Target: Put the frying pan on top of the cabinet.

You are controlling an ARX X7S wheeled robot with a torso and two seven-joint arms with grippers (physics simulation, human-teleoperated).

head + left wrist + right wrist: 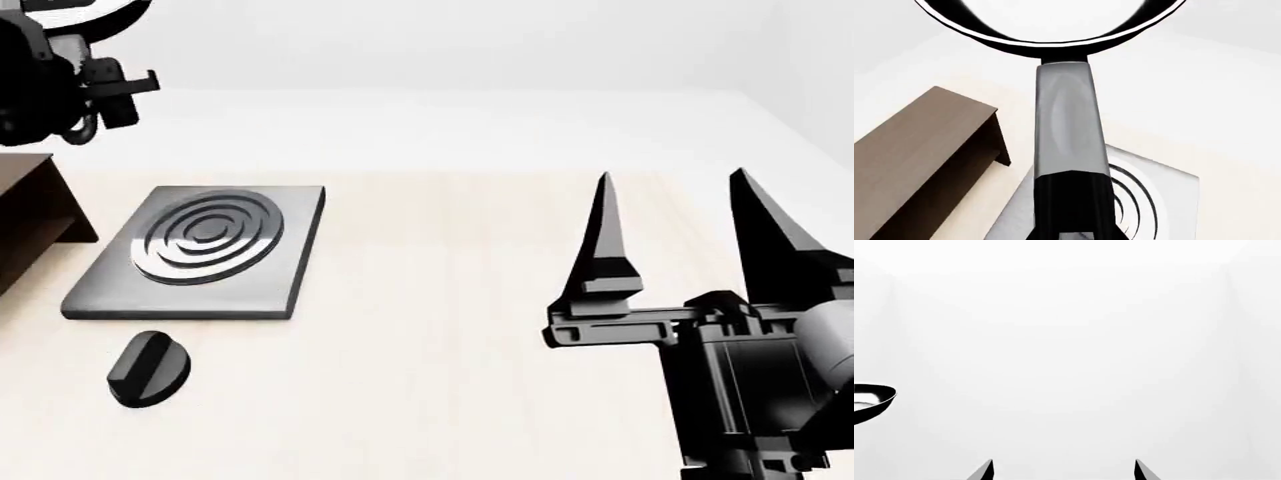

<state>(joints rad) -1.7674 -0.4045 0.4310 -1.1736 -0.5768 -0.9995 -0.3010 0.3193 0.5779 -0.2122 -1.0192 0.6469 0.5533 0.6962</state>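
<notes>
My left gripper (1071, 227) is shut on the long grey handle (1066, 125) of the frying pan (1047, 37), whose black rim and glossy pale inside fill the far part of the left wrist view. The pan is held up in the air. Below it lie the dark brown cabinet (917, 150) and the hotplate. In the head view the left arm (54, 80) is at the top left, with a sliver of the pan (83, 10) above it and a corner of the cabinet (30, 215) at the left edge. My right gripper (674, 200) is open and empty at the right.
A square grey hotplate (200, 250) with rings lies on the pale table beside the cabinet; it also shows in the left wrist view (1167, 200). A black knob (147, 368) lies in front of it. The pan's edge (871, 402) shows in the right wrist view.
</notes>
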